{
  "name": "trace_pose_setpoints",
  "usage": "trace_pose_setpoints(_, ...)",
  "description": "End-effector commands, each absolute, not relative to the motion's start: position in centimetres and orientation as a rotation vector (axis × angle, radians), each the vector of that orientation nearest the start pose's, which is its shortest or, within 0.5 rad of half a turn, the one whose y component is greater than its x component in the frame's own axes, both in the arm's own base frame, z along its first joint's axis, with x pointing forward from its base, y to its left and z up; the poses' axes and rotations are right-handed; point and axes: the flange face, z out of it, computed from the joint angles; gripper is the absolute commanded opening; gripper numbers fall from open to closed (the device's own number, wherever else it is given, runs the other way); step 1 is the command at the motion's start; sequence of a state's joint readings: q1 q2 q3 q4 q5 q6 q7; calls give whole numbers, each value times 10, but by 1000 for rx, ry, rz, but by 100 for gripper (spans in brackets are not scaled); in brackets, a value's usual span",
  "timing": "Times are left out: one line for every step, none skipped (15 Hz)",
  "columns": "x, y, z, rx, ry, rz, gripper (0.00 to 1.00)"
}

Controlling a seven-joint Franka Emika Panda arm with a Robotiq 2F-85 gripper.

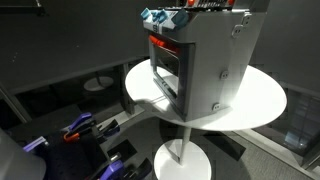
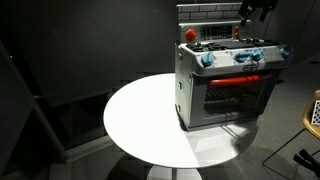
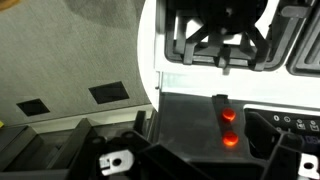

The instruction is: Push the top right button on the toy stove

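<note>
While hanging above back of toy stove (image 2: 225, 85), w/ gripper (image 2: 255, 12) spread wide, holding nothing. Sits on round white worktop (image 2: 140, 120), off to one side; red lights (image 3: 229, 128) close by in wrist view.

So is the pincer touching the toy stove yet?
Cannot tell. In an exterior view the pincer hangs above the toy stove, but no view plainly shows contact or gap.

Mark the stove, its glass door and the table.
stove (image 1: 215, 60), in an exterior view, on its grey side wall.
glass door (image 2: 235, 100), in an exterior view, middle of the pane.
table (image 2: 135, 120), in an exterior view, bare white top.
</note>
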State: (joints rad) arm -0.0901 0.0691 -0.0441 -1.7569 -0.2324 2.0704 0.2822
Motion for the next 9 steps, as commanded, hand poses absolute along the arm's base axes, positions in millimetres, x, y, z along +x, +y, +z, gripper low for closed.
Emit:
trace_pose_setpoints(601,-93,545,-3269,543,-431,100)
trace_pose_setpoints(601,-94,544,-3273,550,-431,100)
trace_pose_setpoints(602,-95,544,-3274,557,-435,100)
trace_pose_setpoints(602,-96,543,-3273,561,-435,100)
trace_pose_setpoints(603,-97,543,-3273,562,-437,100)
trace_pose_setpoints(604,-97,543,-3275,564,-444,100)
trace_pose_setpoints(605,-99,542,-3277,567,-453,100)
trace_pose_setpoints(606,-100,541,-3277,568,-455,100)
trace_pose_setpoints(607,-101,541,-3278,571,-461,100)
